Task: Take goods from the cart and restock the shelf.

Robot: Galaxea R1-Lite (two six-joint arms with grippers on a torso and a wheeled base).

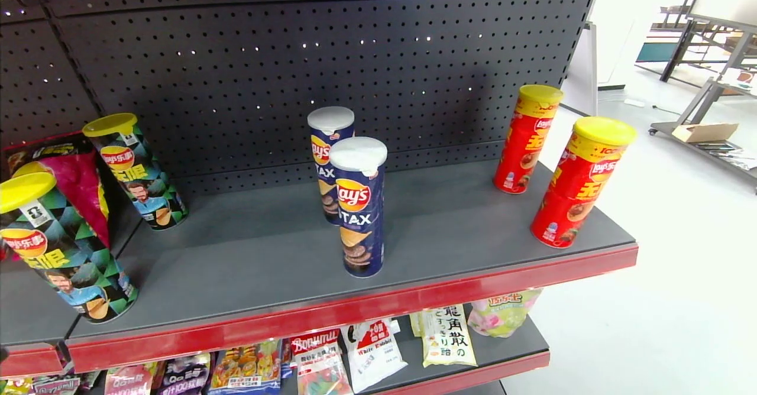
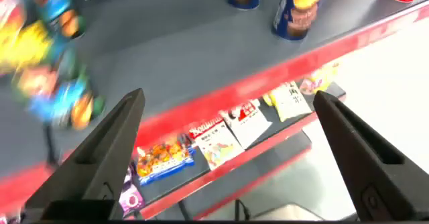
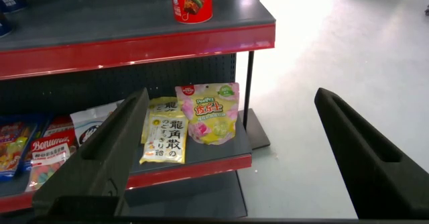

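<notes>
Left gripper [image 2: 228, 153], jaws apart and empty, faced the candy bags on the lower shelf; right gripper [image 3: 228, 157], likewise apart, faced a pale-green plastic snack pouch [image 3: 209, 113].

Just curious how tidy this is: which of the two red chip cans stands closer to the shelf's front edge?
The right-hand red chip can, almost at the shelf's red front lip; the other red chip can stands farther back.

— What stands on the dark grey metal shelf board [image 1: 248, 253] with the red front edge?
— Upright tubes: two dark blue white-lidded tubes [image 1: 358, 206] [image 1: 328, 158] in the middle, two red yellow-lidded tubes [image 1: 582, 182] [image 1: 528, 139] right, two teal-patterned yellow-lidded tubes [image 1: 137, 171] [image 1: 56, 247] left.
</notes>
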